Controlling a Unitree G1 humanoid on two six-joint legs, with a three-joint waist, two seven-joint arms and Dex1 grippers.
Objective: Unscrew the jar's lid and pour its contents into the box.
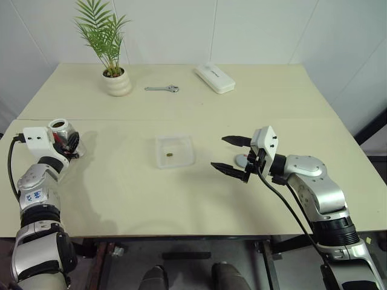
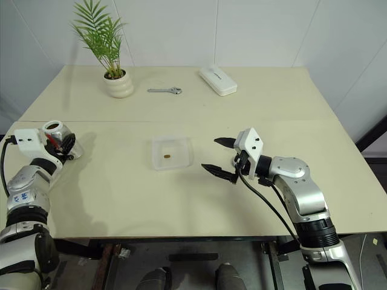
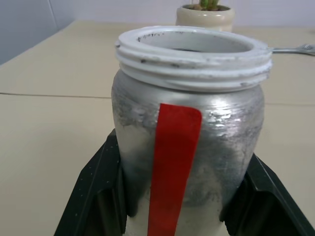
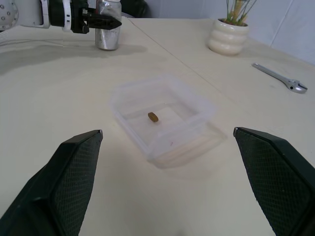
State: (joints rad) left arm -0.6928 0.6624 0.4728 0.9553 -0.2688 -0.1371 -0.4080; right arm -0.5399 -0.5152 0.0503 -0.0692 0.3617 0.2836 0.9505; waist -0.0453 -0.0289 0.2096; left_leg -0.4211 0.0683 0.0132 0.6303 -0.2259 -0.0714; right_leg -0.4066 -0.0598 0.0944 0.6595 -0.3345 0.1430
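The jar (image 1: 60, 128) stands upright and open-mouthed at the left edge of the frame, pinched between the fingers of the left hand (image 1: 68, 144). The box (image 1: 174, 150) sits mid-frame on the surface (image 1: 121, 193), holding one small brownish bit (image 1: 170, 155). Right of it, the right hand (image 1: 230, 154) hovers with fingers spread wide and empty, the lid (image 1: 243, 161) lying just behind it.

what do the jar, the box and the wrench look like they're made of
Jar: probably plastic; cloudy, silvery-looking wall, white threaded rim, red strip down its side.
Box: thin clear plastic, slightly frosted; the table and the small brown bit show through it.
Wrench: looks like bare metal, with a grey, shiny finish.
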